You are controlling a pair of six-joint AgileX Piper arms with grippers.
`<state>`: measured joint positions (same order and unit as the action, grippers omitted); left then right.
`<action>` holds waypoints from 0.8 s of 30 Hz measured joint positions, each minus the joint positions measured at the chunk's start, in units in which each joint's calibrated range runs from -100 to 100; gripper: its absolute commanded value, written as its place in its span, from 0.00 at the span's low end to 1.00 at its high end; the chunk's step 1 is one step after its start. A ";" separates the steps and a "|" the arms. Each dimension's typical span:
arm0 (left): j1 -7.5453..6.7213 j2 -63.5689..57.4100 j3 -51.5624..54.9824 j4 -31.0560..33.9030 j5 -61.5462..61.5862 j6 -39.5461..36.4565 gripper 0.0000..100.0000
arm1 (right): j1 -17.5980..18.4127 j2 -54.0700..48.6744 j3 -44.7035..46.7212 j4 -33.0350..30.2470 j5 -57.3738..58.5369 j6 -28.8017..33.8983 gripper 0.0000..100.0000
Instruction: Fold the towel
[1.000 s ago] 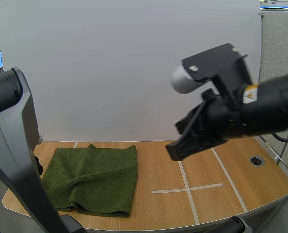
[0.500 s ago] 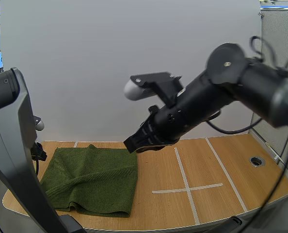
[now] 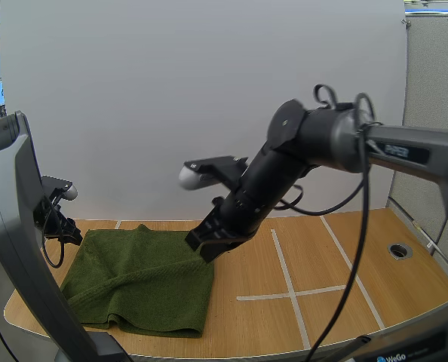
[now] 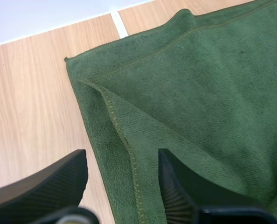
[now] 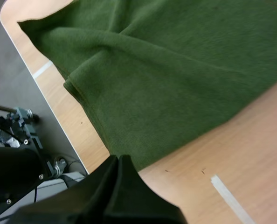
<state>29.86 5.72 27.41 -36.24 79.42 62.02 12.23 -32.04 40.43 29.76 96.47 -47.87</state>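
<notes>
The green towel (image 3: 141,279) lies doubled on the table's (image 3: 360,249) left side. My left gripper (image 4: 122,170) hovers spread over its hemmed corner. My right gripper (image 3: 209,247), pressed together, hangs by the towel's right edge. I should open it, then pinch both layers at 2 corners evenly.

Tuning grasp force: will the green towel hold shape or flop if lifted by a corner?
Probably flops: the towel already lies in soft, rumpled layers, so a lifted corner should drape. Likely light and grippy, not slick, given its napped pile and stitched hem. Pushed, it may bunch on the wooden table rather than slide flat.
</notes>
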 measured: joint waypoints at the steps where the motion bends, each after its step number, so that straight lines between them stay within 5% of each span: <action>1: 0.00 0.48 -0.56 -0.12 -0.17 -0.24 0.75 | 0.41 1.02 0.00 0.00 -0.62 0.00 0.00; 7: -0.18 4.46 -2.61 -0.22 -0.73 -0.60 0.75 | 7.81 10.56 0.00 -5.26 -11.99 3.93 0.00; 24: -0.43 4.58 -2.61 -1.53 -0.73 -0.06 0.75 | 8.99 30.00 0.00 -5.03 -24.28 3.15 0.00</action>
<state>29.44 10.30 24.80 -37.77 78.69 61.96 21.23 -2.04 40.43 24.73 72.18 -44.72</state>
